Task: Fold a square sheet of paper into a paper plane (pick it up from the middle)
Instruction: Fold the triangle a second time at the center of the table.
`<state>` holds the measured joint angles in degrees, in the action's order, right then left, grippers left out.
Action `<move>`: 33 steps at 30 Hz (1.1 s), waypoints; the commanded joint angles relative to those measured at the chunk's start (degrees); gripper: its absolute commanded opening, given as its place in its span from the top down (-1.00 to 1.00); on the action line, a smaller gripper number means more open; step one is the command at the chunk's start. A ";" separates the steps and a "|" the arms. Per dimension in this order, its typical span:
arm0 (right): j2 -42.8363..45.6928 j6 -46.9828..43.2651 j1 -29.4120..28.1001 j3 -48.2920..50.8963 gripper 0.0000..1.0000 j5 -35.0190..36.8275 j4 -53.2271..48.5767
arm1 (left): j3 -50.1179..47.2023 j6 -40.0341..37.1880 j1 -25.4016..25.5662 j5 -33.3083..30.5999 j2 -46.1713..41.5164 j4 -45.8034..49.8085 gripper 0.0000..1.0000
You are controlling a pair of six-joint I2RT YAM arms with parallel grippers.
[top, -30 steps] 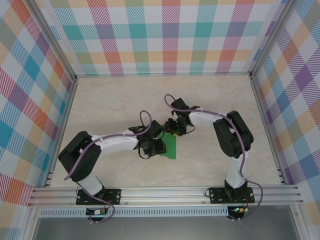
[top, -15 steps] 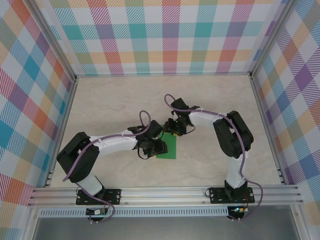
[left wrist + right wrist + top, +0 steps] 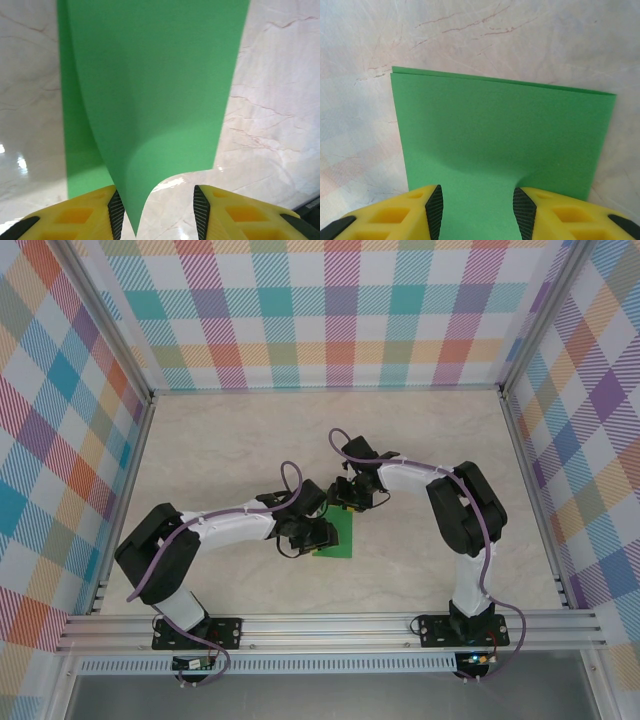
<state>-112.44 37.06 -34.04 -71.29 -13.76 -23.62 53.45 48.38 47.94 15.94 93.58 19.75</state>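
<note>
I work over a pale marbled tabletop (image 3: 220, 440) with thin brownish veins and a soft shine. Checked walls (image 3: 330, 310) in pink, teal, orange, purple and yellow stand on its left, far and right sides. An aluminium rail (image 3: 330, 625) runs across my near edge, and metal struts (image 3: 105, 318) rise at the far corners.

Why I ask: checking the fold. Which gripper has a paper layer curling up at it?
The left gripper: the top layer of the bright-green paper sheet curls up to a tip between its fingers. At the right gripper it lies nearly flat.
</note>
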 commanded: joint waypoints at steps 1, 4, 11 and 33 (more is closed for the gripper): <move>-4.36 0.38 0.03 2.91 0.07 3.66 -3.26 | -1.10 1.16 0.77 2.58 0.59 -3.31 0.15; -4.21 0.29 0.03 2.78 0.08 3.15 -3.26 | -1.09 1.45 0.67 2.84 0.72 -6.84 0.15; -2.51 -1.11 0.24 1.56 0.08 -0.25 -3.72 | -0.18 0.30 0.38 2.77 2.54 -9.90 0.15; 20.48 -2.57 4.52 18.33 0.16 -13.68 2.16 | -1.93 -1.25 -0.26 -0.95 3.01 -11.93 0.60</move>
<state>-92.88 35.14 -29.47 -55.88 -23.42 -23.20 52.53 47.79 47.86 16.53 96.82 7.31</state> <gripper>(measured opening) 0.427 0.211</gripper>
